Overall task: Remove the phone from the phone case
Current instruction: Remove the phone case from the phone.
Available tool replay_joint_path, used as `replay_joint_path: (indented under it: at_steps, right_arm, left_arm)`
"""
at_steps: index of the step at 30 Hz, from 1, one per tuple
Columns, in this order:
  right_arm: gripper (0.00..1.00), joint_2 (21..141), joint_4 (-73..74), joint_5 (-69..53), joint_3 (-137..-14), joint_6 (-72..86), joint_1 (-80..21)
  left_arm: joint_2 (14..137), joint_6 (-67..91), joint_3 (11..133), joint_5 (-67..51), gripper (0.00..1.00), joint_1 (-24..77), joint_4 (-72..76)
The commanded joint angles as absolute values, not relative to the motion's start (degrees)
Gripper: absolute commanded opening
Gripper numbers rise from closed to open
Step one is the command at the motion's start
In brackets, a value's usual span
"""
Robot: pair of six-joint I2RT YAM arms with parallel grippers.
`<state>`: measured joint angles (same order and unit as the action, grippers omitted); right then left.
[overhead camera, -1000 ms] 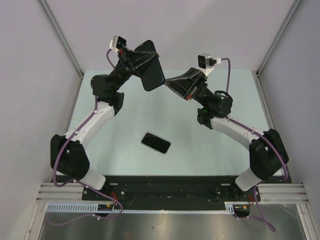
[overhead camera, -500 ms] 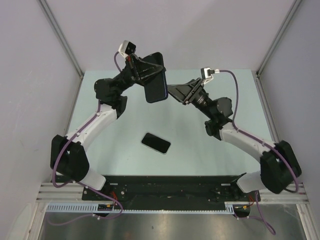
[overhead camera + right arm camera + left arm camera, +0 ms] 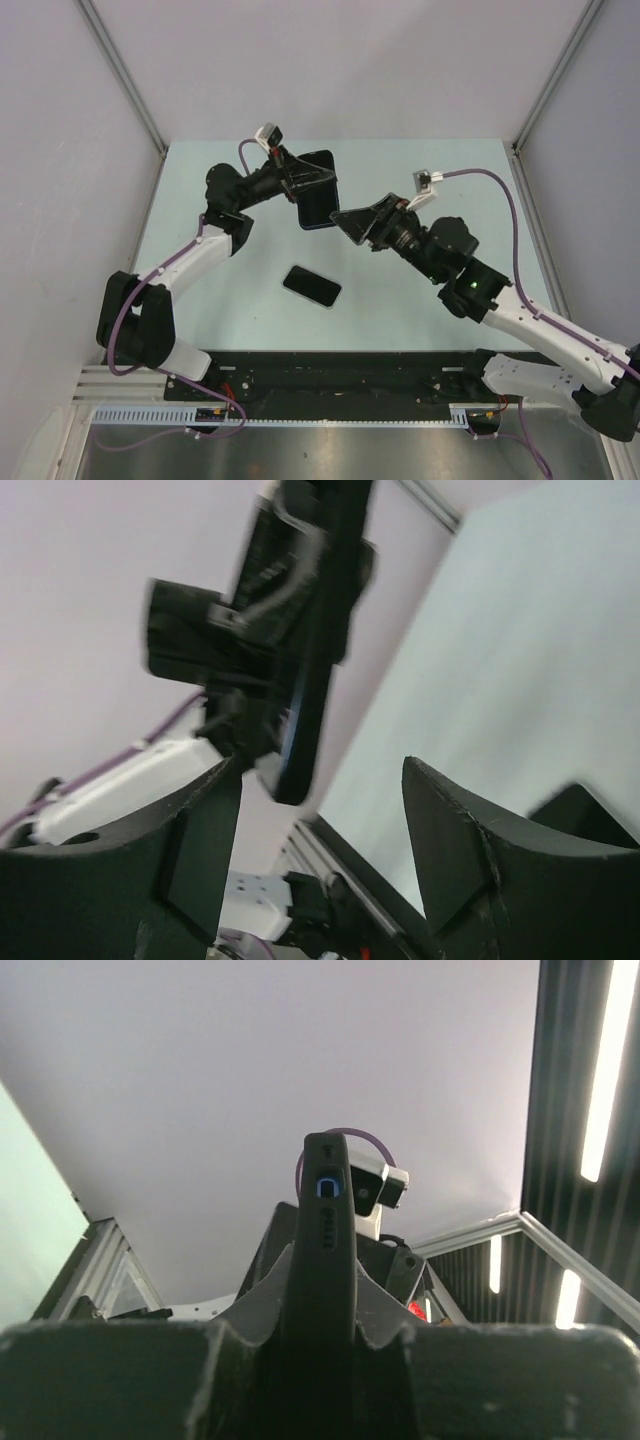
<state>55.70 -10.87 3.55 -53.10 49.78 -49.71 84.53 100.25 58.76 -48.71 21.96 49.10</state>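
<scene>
A dark phone case (image 3: pixel 319 192) is held in the air above the far middle of the table, with my left gripper (image 3: pixel 303 186) shut on it. In the left wrist view the case (image 3: pixel 322 1230) stands edge-on between the jaws (image 3: pixel 322 1312), with blue showing at its port cutout. Whether the phone is inside it I cannot tell. My right gripper (image 3: pixel 341 219) is open just right of and below the case, apart from it. In the right wrist view, nothing lies between the gripper's (image 3: pixel 322 772) fingers, and the case (image 3: pixel 305 715) is blurred beyond them.
A black phone-shaped slab (image 3: pixel 312 286) lies flat on the pale green table (image 3: pixel 460 180) near its middle, below both grippers. Grey walls with metal posts close the table in on three sides. The arm bases stand on a black rail (image 3: pixel 340 375) at the near edge.
My right gripper has opened and drawn back low and to the right of the case. My left arm has carried the case down and rightwards. The slab on the table has not moved.
</scene>
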Motion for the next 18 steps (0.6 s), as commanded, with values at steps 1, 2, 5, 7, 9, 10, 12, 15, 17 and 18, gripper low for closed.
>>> replay_joint_path:
  at_steps: [1,2,5,7,9,10,12,15,17,18]
  right_arm:
    - [0.69,56.51,-2.55,12.11,-53.79,47.02,-52.03]
    - [0.69,56.17,-2.11,12.82,-53.79,46.93,-52.12]
    - [0.68,55.2,-1.23,15.11,-53.79,46.32,-52.29]
    - [0.66,54.67,-0.88,16.86,-53.88,45.97,-52.82]
    - [0.66,54.32,-0.27,18.19,-53.96,45.36,-53.61]
    - [0.66,54.23,-0.26,18.98,-54.05,45.26,-53.79]
    - [0.65,54.05,1.93,19.86,-54.05,45.09,-54.23]
    - [0.65,54.23,2.98,21.0,-54.58,44.74,-54.93]
    - [0.65,54.4,3.43,21.53,-54.93,44.65,-55.28]
    - [0.65,54.58,4.04,21.71,-55.11,44.47,-55.28]
  left_arm:
    - [80.69,94.05,61.87,-48.61,0.0,21.8,46.33]
    - [80.51,93.69,62.05,-48.6,0.0,21.8,45.88]
    - [80.42,93.08,61.96,-48.34,0.0,21.8,45.09]
    - [80.51,92.99,62.05,-48.51,0.0,21.8,45.18]
    - [80.51,92.64,62.14,-48.43,0.0,21.71,45.0]
    - [80.51,92.46,62.23,-48.43,0.0,21.71,44.48]
    - [80.6,91.76,62.49,-48.25,0.0,21.8,43.6]
    - [80.77,91.76,62.84,-48.25,0.0,21.71,43.59]
    - [80.95,91.76,62.93,-48.08,0.0,21.8,43.59]
    - [80.95,91.76,63.02,-48.16,0.0,21.8,43.51]
